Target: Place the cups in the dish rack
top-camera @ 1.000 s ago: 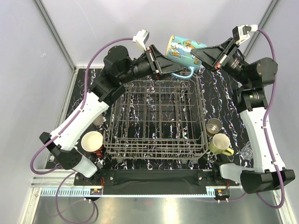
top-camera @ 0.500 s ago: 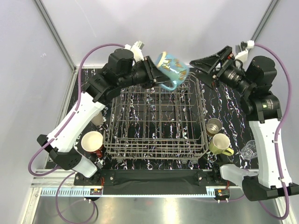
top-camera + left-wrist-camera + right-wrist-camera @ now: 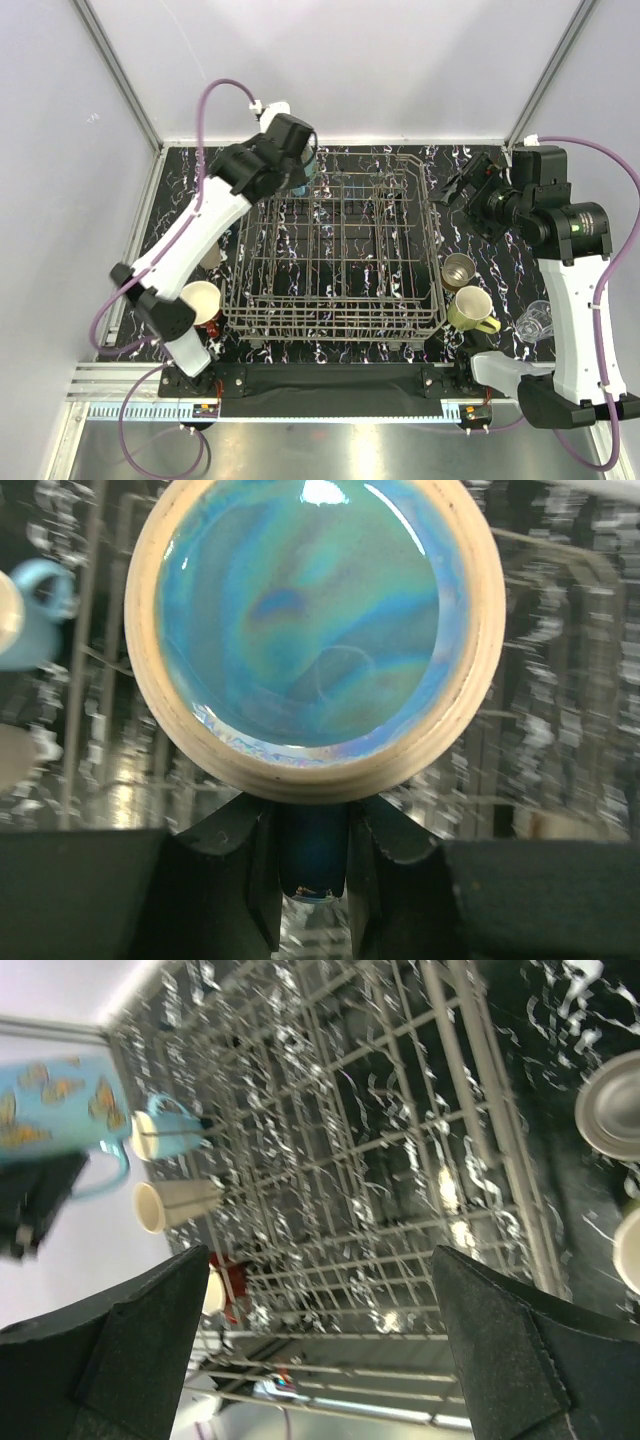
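My left tool [image 3: 312, 825] is clenched on the light blue mug [image 3: 315, 630]. Its fingers [image 3: 250, 850] pinch a blue part of the mug just below the rim, and my wrist view looks straight into the glossy blue inside, ringed by a cream rim. Seen from my other wrist, the mug has butterflies on its wall and is tipped onto its side. It sits at the far left corner of the dish rack [image 3: 330, 318]; I cannot tell whether it touches the wires.

My right tool [image 3: 320, 1260] is released, jaws spread wide with nothing between them, beside the rack's far right corner.

On the worktop [image 3: 330, 352] right of the rack stands the steel tumbler [image 3: 459, 270]. The yellow-green mug [image 3: 472, 308] is just nearer to me, and the clear glass [image 3: 532, 322] is further right. Left of the rack, a red mug [image 3: 213, 323] with a pale inside sits by the near corner. A cream cup [image 3: 175, 1200] lies beyond it.
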You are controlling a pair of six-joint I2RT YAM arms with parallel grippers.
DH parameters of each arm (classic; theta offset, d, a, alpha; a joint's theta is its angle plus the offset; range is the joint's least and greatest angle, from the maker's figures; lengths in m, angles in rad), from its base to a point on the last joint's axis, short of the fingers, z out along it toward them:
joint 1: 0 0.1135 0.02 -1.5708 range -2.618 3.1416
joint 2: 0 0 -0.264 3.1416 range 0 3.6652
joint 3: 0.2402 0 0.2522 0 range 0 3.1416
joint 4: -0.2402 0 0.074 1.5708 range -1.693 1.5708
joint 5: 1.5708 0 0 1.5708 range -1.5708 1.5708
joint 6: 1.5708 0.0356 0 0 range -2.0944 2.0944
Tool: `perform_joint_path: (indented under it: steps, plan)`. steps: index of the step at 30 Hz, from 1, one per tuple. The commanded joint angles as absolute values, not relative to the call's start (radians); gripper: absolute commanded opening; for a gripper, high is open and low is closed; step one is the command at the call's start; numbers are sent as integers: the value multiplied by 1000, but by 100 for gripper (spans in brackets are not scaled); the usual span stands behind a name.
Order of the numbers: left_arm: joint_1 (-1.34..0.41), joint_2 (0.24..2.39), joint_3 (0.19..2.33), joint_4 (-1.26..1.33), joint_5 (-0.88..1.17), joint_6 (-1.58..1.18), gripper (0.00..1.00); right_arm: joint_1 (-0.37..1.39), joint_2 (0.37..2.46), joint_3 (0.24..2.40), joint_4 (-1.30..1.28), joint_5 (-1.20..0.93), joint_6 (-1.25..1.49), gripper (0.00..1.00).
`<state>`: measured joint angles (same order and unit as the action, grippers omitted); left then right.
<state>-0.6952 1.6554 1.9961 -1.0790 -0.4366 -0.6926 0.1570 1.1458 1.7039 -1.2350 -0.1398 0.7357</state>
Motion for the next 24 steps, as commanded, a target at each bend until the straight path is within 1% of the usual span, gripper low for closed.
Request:
perform_joint_path:
  steps: [1, 4, 8, 11, 18, 24]
  plan:
    - [-680, 1724, 2068, -943, -653, -598, 0, 158, 1152, 1733, -1315, -109, 666, 100]
    - [-655, 1770, 2069, -942, -689, -588, 0, 156, 1173, 1747, -1336, -110, 634, 100]
    - [-609, 1804, 2054, -956, -719, -614, 0, 158, 1221, 1802, -1373, -46, 565, 100]
    - [-588, 1805, 2004, -896, -732, -592, 0, 158, 1255, 1844, -1397, -26, 529, 100]
    - [-542, 1844, 1970, -871, -684, -612, 0, 158, 1292, 1853, -1397, -21, 512, 100]
    - [-540, 1856, 1947, -868, -650, -624, 0, 158, 1289, 1850, -1397, -6, 511, 100]
